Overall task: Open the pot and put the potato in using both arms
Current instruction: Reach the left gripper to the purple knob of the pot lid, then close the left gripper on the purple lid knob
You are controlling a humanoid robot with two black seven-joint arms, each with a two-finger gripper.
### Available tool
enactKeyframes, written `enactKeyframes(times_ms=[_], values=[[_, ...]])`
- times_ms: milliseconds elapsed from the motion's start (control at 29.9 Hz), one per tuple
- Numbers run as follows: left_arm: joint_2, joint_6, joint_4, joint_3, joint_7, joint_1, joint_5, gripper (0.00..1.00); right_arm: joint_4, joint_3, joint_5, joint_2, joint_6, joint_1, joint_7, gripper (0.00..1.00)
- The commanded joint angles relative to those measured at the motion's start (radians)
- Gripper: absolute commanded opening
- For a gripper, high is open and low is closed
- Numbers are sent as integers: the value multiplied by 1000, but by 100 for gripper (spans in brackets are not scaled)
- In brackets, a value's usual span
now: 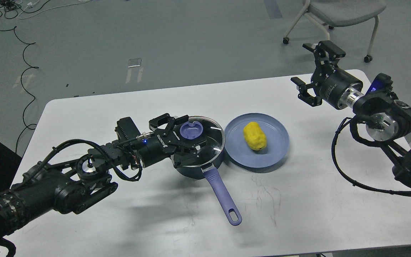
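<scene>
On the white table [84, 117], the pot [198, 157] sits lid on, left gripper [186, 141] spread around its knob [191, 130]; that glass lid looks slippery, breakable. The potato [254, 136], firm and lumpy, rests on the plate [277, 150]; right gripper [310, 73] hangs spread, empty

White lettering runs along the black cylindrical body of the left gripper [187, 142] — it looks like "ROBOTIQ", though it is upside down and too small to be sure. The right gripper [310, 73] bears faint white print — unreadable. No other text is legible.
</scene>
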Motion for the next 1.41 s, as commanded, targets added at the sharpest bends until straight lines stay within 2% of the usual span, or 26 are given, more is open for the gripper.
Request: enactKeyframes(times_ms=[0,502,536,569,669,736,1004,1372], values=[[0,0,1,1,0,-2,0,98,-1,1,0,-1,0,0,0,100],[2,0,38,1,0,-6,-20,92,-11,0,0,-1,0,-2,1,100],[2,0,38,1,0,-5,-22,90,-11,0,0,0,0,-2,1,100],[2,0,38,1,0,-5,-26,77,-11,1,0,-1,0,-2,0,100],[2,0,38,4,0,-6,-25,51,-17,0,0,-1,2,-2,1,100],[3,0,39,7,0,-8,-26,47,-18,1,0,-1,2,-2,1,100],[11,0,39,7,0,-5,-26,48,-31,0,0,0,2,-2,1,100],[37,0,13,6,0,-14,-22,42,-51,0,0,0,1,-2,3,100]])
